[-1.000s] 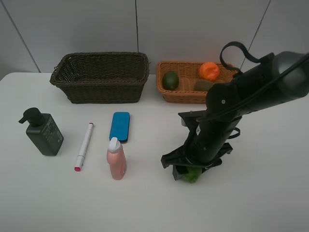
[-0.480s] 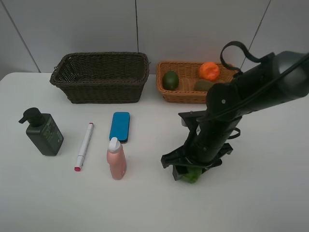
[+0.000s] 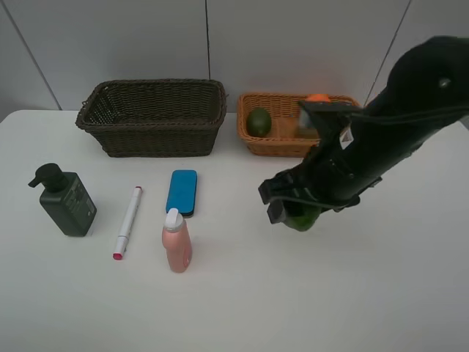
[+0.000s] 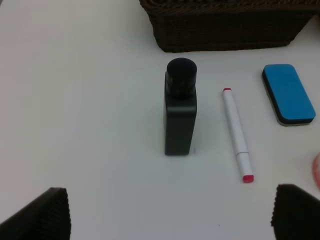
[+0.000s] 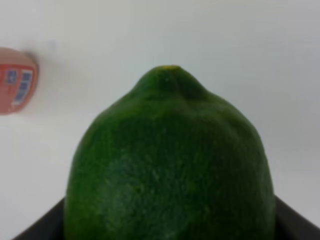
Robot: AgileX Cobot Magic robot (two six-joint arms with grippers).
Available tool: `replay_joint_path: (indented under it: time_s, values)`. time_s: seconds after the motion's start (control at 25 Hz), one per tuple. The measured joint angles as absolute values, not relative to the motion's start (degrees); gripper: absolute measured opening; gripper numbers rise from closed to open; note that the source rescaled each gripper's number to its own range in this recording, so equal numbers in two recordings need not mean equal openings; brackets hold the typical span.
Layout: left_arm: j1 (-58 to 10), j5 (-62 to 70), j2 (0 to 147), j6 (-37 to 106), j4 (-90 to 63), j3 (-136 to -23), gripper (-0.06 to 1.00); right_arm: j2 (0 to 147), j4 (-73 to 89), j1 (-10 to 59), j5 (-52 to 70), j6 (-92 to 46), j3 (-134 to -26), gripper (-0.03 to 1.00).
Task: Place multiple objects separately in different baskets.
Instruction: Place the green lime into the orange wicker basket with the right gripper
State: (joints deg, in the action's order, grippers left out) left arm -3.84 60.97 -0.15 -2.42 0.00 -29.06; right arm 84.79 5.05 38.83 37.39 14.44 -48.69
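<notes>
- Exterior high view: the right gripper (image 3: 292,213) is clamped on a green fruit (image 3: 302,221) right of centre in the frame. The fruit looks to be held clear of the bench (image 3: 234,315).
- In the right wrist view nearly the whole frame is filled by that fruit, seated between the jaws. The pink bottle (image 5: 15,80) is just caught at the left edge.
- The step in hand is judged to be the carry to the light tan basket (image 3: 275,147), upper right of centre. A second green fruit (image 3: 258,122) is already parked there, and an orange (image 3: 317,97) is half hidden behind the arm.
- To do it well, the fruit should be kept high enough that the basket's front rim is cleared. It should then be brought over a free patch, lowered, and only then let go, so nothing gets knocked or rolled out.
- In the left wrist view the left gripper (image 4: 170,220) is spread wide with nothing in it, below the dark green pump bottle (image 4: 180,117) in the frame.
</notes>
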Motion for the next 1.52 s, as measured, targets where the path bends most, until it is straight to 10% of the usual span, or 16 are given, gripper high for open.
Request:
replay_joint_path:
  time_s: [0.56, 1.52]
  values:
    - [-3.84, 60.97, -0.15, -2.42, 0.00, -29.06, 1.00, 80.70, -19.96, 34.15, 46.22, 26.58, -64.29, 0.29]
    - [-3.84, 60.97, -0.15, -2.42, 0.00, -29.06, 1.00, 108.61, -21.69, 12.53, 17.66, 26.37, -71.92, 0.29]
